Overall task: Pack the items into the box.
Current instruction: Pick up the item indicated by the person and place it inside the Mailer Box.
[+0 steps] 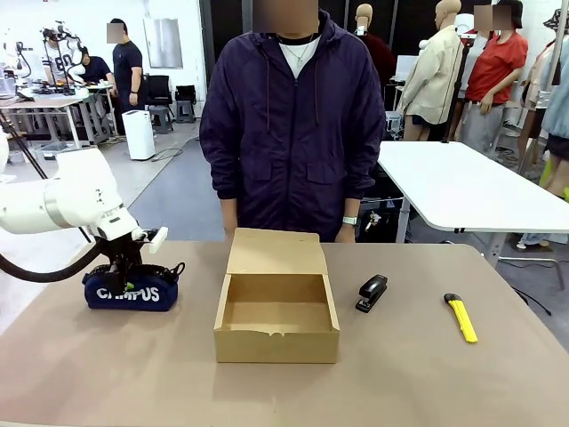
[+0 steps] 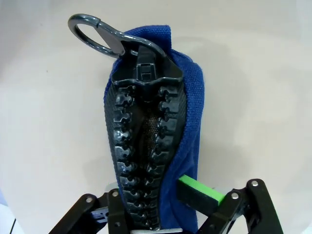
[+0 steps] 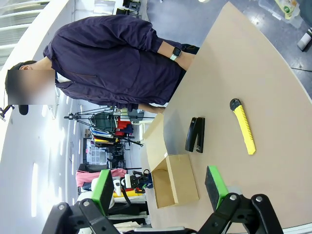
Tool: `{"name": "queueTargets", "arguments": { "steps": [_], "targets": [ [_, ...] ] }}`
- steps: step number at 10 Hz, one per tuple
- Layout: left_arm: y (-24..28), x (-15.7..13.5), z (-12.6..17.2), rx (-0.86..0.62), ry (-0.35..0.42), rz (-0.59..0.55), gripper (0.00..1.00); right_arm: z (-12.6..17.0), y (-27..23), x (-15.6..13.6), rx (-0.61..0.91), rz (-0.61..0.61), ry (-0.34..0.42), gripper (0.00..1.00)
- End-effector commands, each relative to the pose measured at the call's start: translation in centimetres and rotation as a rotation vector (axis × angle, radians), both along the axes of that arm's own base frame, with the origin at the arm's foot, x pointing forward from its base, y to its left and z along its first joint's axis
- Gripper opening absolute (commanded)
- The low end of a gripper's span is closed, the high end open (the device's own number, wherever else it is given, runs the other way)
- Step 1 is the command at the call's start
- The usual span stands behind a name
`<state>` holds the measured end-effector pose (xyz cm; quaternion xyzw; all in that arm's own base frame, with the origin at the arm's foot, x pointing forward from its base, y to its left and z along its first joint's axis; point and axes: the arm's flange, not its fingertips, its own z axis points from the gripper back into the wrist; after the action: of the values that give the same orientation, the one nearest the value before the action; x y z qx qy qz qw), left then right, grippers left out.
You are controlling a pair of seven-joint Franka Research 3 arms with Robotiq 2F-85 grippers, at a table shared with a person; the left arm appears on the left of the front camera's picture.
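Observation:
The navy "CAMPUS" pouch (image 1: 131,290) lies on the table at the far left. My left gripper (image 1: 125,267) comes down on its top and is shut on it. In the left wrist view the pouch (image 2: 187,112) with its black zipper stands between the fingers of my left gripper (image 2: 151,197), and one green pad (image 2: 200,191) presses the blue fabric. The brown box (image 1: 276,334) sits mid-table with its flap lid up at the back. The black stapler (image 1: 372,292) and the yellow utility knife (image 1: 461,318) lie to its right. My right gripper (image 3: 158,187) hangs open above the table, away from the stapler (image 3: 195,135), knife (image 3: 243,126) and box (image 3: 181,179).
A person in a dark purple jacket (image 1: 293,124) stands at the far edge behind the box, hands low behind the lid. A white table (image 1: 462,182) stands beyond on the right. Bare tabletop (image 1: 400,374) lies in front of the box.

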<state>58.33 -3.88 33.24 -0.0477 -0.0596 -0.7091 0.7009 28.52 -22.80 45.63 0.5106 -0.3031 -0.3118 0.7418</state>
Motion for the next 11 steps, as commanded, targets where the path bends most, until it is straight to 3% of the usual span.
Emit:
{"name": "queueTargets", "arguments": {
  "steps": [1, 6, 8, 10, 11],
  "targets": [
    [0.1, 0.2, -0.3, -0.018, 0.012, 0.013, 0.00, 0.0, 0.0, 0.1, -0.002, 0.003, -0.017, 1.00],
    [0.4, 0.2, 0.1, -0.008, 0.042, 0.033, 0.00, 0.0, 0.0, 0.1, -0.002, 0.003, -0.017, 1.00],
    [0.7, 0.0, 2.2, -0.025, 0.067, 0.061, 0.00, 0.0, 0.0, 0.1, -0.002, 0.003, -0.017, 1.00],
    [1.9, -2.0, 8.5, -0.052, 0.114, 0.165, 0.00, 0.0, 0.0, 0.1, -0.002, 0.003, -0.017, 1.00],
    [2.4, -4.5, 12.9, -0.067, 0.101, 0.215, 0.00, 0.0, 0.0, 0.1, -0.002, 0.003, -0.017, 1.00]
  ]
}}
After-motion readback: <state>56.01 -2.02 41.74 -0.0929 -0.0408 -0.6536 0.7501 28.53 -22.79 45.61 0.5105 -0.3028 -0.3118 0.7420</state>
